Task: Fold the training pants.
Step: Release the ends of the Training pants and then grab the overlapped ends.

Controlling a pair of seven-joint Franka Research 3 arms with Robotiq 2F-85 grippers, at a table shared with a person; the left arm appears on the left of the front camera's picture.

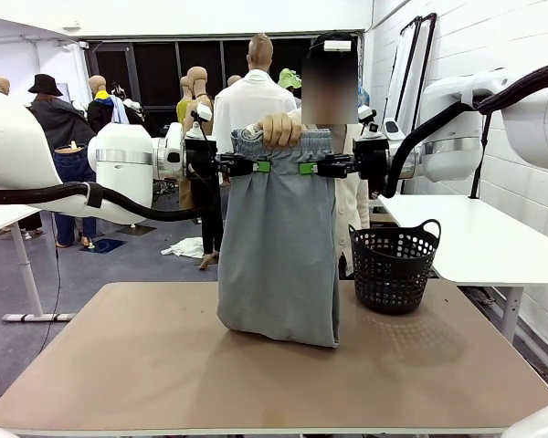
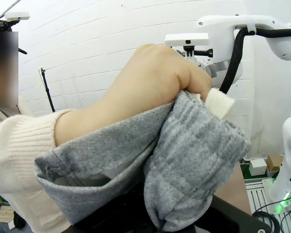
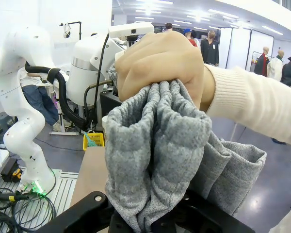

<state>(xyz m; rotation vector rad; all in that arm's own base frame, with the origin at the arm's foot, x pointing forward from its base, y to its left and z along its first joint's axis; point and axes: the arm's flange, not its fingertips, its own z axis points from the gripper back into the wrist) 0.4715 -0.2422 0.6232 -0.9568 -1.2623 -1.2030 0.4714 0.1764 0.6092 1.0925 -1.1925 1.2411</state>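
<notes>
My left gripper (image 1: 253, 166) and right gripper (image 1: 315, 168) are each pinched tight on the training pants (image 1: 279, 255), just under the gathered waistband, one at either edge, while the person's hand (image 1: 280, 130) bunches the waistband between them. The pants hang upright, their lower end touching the table (image 1: 119, 365) near its middle. To do this well, I judge both pinches should hold level and firm until the hand lets go, then come down together so the cloth lies flat without creases. On the tan tabletop a black basket (image 1: 395, 269) stands just beside the pants, to my right; beyond it are a white table (image 1: 475, 242) and a white brick wall (image 1: 521, 55)
</notes>
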